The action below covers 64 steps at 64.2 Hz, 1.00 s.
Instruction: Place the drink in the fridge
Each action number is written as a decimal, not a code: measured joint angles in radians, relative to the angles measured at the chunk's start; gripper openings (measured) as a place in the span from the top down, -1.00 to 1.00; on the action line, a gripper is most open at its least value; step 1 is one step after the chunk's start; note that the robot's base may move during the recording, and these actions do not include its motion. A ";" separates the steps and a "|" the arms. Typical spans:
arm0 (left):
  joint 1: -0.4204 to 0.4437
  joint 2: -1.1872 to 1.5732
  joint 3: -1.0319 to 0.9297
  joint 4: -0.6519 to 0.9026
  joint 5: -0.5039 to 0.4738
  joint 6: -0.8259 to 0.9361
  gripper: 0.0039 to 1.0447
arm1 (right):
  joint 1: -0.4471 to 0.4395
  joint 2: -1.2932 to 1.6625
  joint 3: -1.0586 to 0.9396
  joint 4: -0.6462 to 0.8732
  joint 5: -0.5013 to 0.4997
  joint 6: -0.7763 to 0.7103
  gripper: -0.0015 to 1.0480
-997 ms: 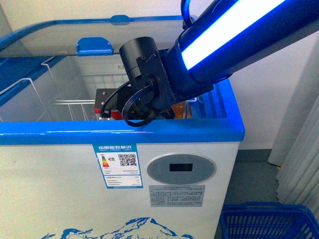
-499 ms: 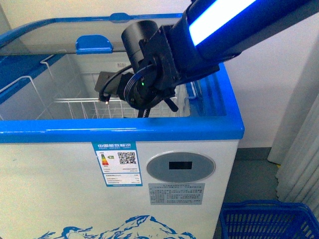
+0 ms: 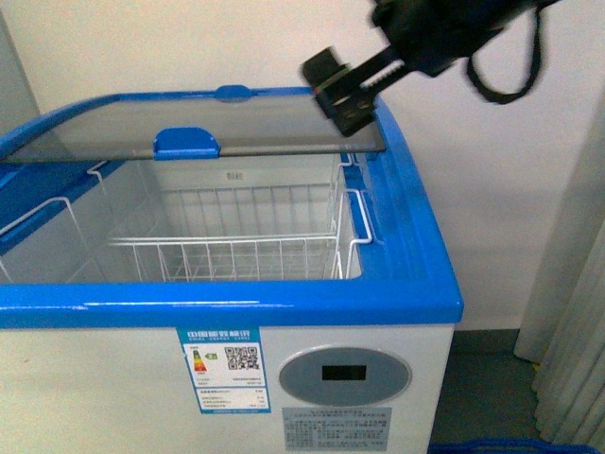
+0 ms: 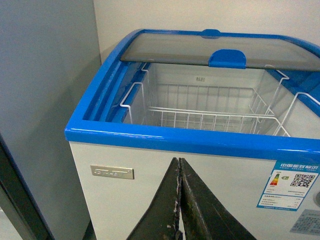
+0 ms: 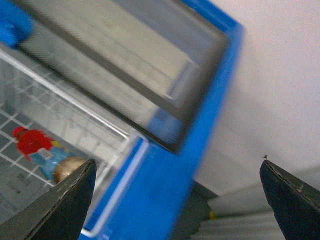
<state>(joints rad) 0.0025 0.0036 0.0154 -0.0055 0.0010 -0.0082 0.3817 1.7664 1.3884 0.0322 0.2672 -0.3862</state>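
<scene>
The fridge (image 3: 284, 303) is a white chest cooler with a blue rim. Its glass lid (image 3: 189, 118) is slid back and carries a blue handle (image 3: 187, 142). In the right wrist view the drink (image 5: 42, 152) lies in the white wire basket (image 5: 15, 170); it shows a red cap, a light blue wrap and an amber end. The front view shows the wire basket (image 3: 236, 251) but not the drink. My right gripper (image 3: 345, 95) (image 5: 177, 200) hangs open and empty above the lid's right end. My left gripper (image 4: 179, 162) is shut on nothing, in front of the fridge (image 4: 150, 175).
A plain grey cabinet (image 4: 45, 75) stands close against the fridge's left side. A pale curtain (image 3: 577, 331) hangs at the right. The rim of a blue plastic basket (image 3: 492, 445) shows on the floor at the bottom right. A white wall lies behind.
My right arm has risen out of the fridge, up and to the right. The drink it held a second ago now lies in the wire basket.
</scene>
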 joint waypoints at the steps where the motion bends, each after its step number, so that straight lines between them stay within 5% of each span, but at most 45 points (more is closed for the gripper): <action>1: 0.000 0.000 0.000 0.000 0.000 0.000 0.96 | -0.004 -0.018 -0.016 0.000 0.010 0.003 -0.86; 24: 0.000 0.000 0.000 0.000 0.000 0.000 0.96 | -0.026 -0.904 -0.686 -0.229 0.289 0.323 -0.85; 28: 0.000 0.000 0.000 0.000 0.000 0.000 0.96 | -0.061 -1.148 -0.861 -0.048 0.095 0.350 -0.57; 32: 0.000 0.000 0.000 0.000 0.000 0.000 0.96 | -0.095 -1.260 -0.945 0.016 0.020 0.362 -0.38; 57: 0.000 0.000 0.000 0.000 0.000 0.000 0.96 | -0.252 -1.447 -1.191 0.077 -0.146 0.373 0.92; 60: 0.000 0.000 0.000 0.000 0.000 0.000 0.96 | -0.327 -1.477 -1.210 0.079 -0.244 0.373 0.94; 64: 0.000 0.000 0.000 0.000 -0.001 0.000 0.96 | -0.370 -1.494 -1.233 0.079 -0.256 0.375 0.94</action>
<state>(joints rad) 0.0025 0.0032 0.0154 -0.0055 0.0002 -0.0078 0.0116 0.2726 0.1558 0.1116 0.0109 -0.0109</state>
